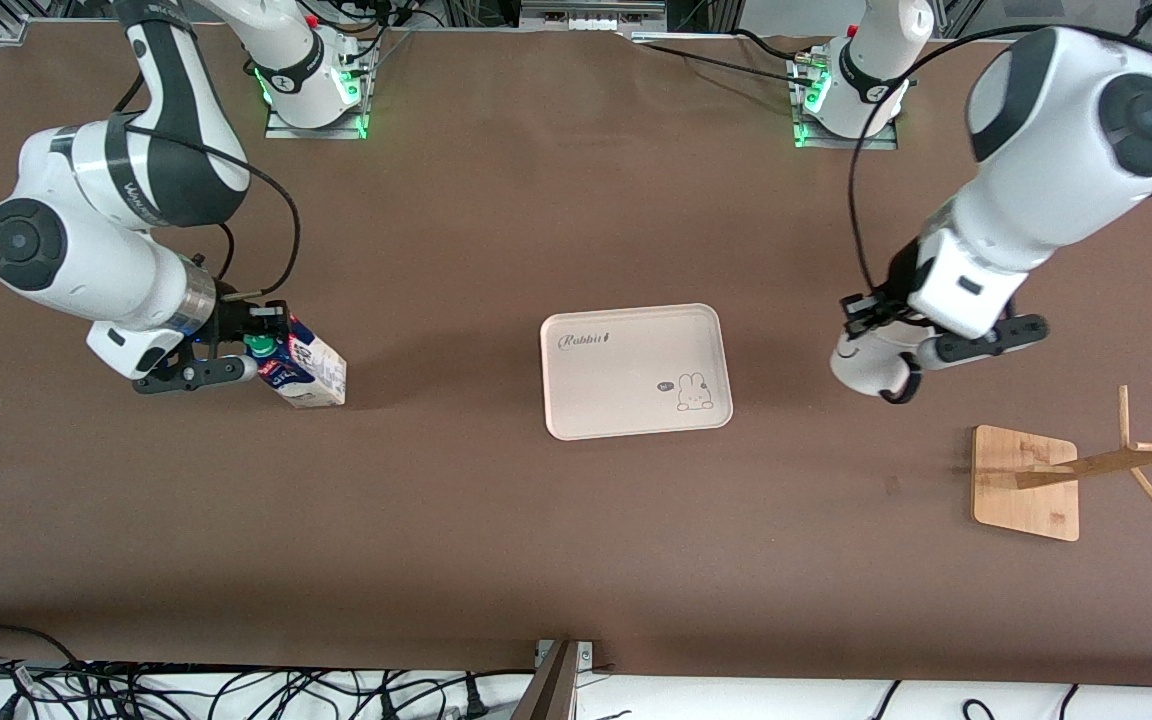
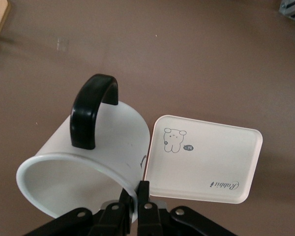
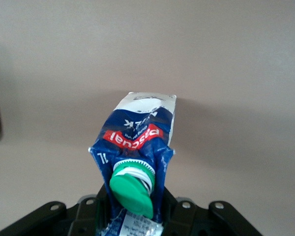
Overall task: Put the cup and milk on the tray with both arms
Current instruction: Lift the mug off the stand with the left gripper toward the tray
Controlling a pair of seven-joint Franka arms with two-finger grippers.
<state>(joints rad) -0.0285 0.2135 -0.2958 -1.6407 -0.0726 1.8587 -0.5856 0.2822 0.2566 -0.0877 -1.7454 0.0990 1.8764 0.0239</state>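
Milk [image 1: 308, 365] sat pinched at its gabled top between the fingers of my right gripper [image 1: 254, 345], its green cap [image 3: 132, 192] showing just above the jaws, the carton over the table [image 1: 496, 520] toward my right arm's end, well apart from the tray [image 1: 634, 371]. Midway along the table lay that cream tray, bare, rabbit drawing up. My left gripper [image 2: 133, 199] was clamped on the rim of the cup [image 2: 83, 167], held over the table between the tray and the wooden stand [image 1: 1026, 483].

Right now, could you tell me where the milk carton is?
The milk carton is at the right arm's end of the table, well apart from the tray, gripped by the right end effector.
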